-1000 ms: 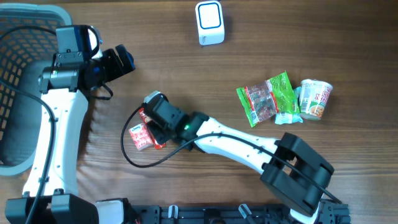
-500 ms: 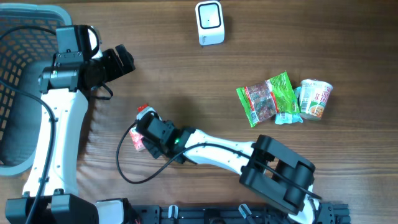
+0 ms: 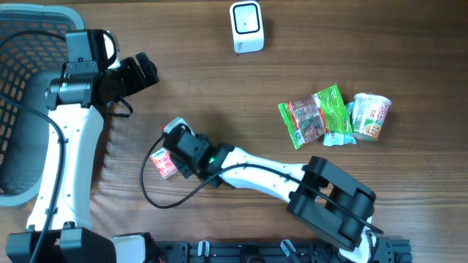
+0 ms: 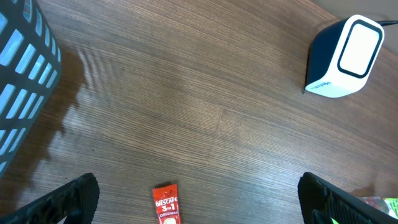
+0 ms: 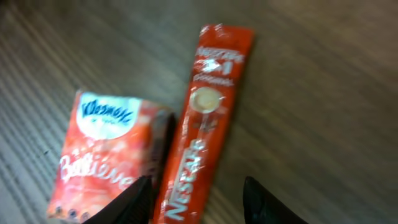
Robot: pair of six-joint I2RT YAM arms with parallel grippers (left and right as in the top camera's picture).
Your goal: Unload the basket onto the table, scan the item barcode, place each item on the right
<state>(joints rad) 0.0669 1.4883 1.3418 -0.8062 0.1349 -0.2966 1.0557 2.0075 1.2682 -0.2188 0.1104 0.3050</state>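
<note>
While the right arm reaches across the wooden table (image 3: 351, 44), stock reads:
Right gripper (image 5: 199, 200): jaws half apart, straddling the sachet's lower end; contact cannot be told.
Nescafé 3in1 sachet (image 5: 202, 124): flat on the table, just beside a red packet (image 5: 106, 155) with a blurred label.
Left gripper (image 4: 196, 186): spread wide, holding nothing, above wood.
Barcode scanner (image 3: 246, 27): upright near the far edge, well apart from the sachet.
Basket (image 3: 22, 73): beside the left arm.

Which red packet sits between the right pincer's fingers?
The long, narrow Nescafe stick; the wider tissue pack lies beside it, mostly off to one side.
</note>
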